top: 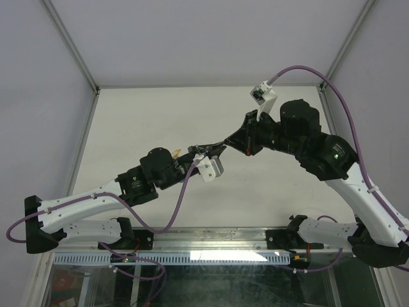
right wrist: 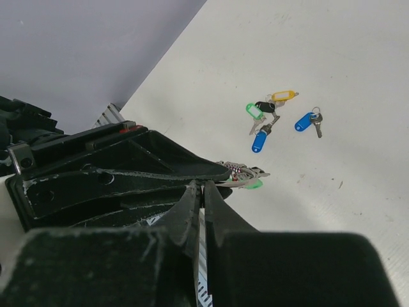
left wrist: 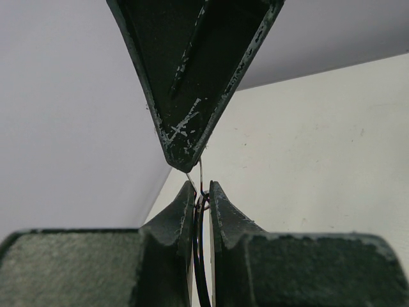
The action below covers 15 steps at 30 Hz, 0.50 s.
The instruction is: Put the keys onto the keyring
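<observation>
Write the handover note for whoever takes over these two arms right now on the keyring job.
Left gripper: slightly open around the keyring's wire, held above the table.
Right gripper: shut, its tip meeting the left one at the ring's wire; whether it grips the wire is unclear.
Done: a green-capped key hangs at the left gripper's tip, apparently on the ring.
Left: a bunch of loose keys (green, black, yellow, blue caps) and a single blue key lie on the table, neither gripper near them.
</observation>
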Motion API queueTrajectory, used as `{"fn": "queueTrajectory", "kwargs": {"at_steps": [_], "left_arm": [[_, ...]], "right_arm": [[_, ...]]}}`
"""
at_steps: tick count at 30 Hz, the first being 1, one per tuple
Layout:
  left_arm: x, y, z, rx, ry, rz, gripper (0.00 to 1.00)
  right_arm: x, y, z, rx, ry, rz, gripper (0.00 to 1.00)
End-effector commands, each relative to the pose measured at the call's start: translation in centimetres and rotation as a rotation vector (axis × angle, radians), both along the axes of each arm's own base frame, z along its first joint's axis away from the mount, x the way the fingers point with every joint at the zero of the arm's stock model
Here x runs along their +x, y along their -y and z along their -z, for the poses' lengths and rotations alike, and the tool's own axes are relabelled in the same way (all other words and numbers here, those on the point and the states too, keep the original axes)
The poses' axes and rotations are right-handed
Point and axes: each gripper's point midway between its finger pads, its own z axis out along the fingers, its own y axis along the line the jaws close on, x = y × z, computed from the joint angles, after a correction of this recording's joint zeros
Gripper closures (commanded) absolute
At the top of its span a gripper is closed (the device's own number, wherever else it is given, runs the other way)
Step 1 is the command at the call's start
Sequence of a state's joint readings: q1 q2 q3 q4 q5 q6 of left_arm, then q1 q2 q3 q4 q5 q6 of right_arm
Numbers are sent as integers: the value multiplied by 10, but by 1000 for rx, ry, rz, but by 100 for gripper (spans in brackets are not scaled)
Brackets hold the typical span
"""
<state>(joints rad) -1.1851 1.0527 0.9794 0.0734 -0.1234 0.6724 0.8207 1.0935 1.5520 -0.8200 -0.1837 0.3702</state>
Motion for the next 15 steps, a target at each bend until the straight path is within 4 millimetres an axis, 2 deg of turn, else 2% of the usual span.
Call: {"fn": "queueTrajectory", "kwargs": {"at_steps": [1,3,6,15], "left_arm": [[1,-10,-50,-150,35,-28,87],[4,-13,-55,-198,16,-55,73],[6,-12,-60,-247,-8,-61,64],[7,-7,-57,-283,-29,-56,65]], "right_arm": [[-4,-4,-21,77,80,-40,100],[-4,-4,-22,87,91,-37,100],[-3,-3,-26,110,115,-28,100],[-2,10,-41,176,166,38,100]]}}
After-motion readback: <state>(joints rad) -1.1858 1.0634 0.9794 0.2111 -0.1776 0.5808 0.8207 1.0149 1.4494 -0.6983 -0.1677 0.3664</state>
